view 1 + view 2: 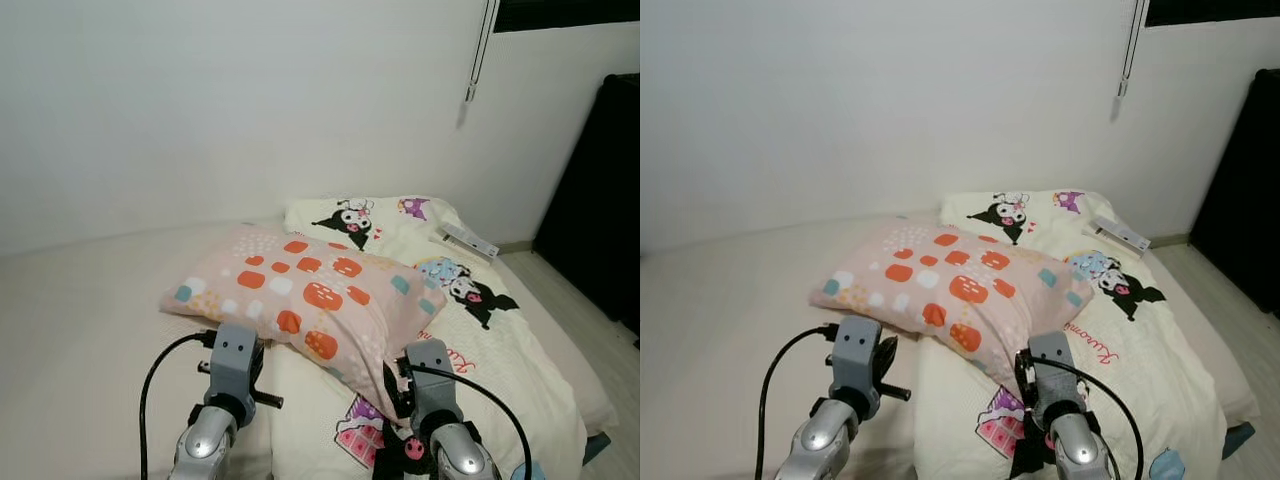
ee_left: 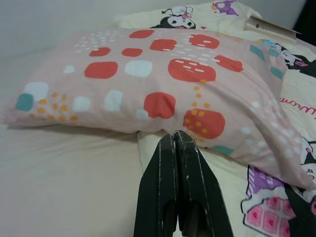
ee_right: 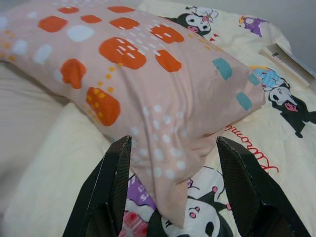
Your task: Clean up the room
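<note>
Here, a pink pillow [image 1: 305, 295] with orange, white and teal patches, lying across the bed [image 1: 80, 330] and overlapping a cream cartoon-print blanket [image 1: 500, 340]. At the pillow's near edge, left end effector [image 2: 175, 143] clenched, fingers pressed together, tips just at the pillow's underside, grasping nothing that can be seen. At the pillow's near right corner, right end effector [image 3: 173, 148] released, fingers spread either side of the drooping corner. Beyond the pillow, on the blanket, a slim white box [image 1: 468, 240].
</note>
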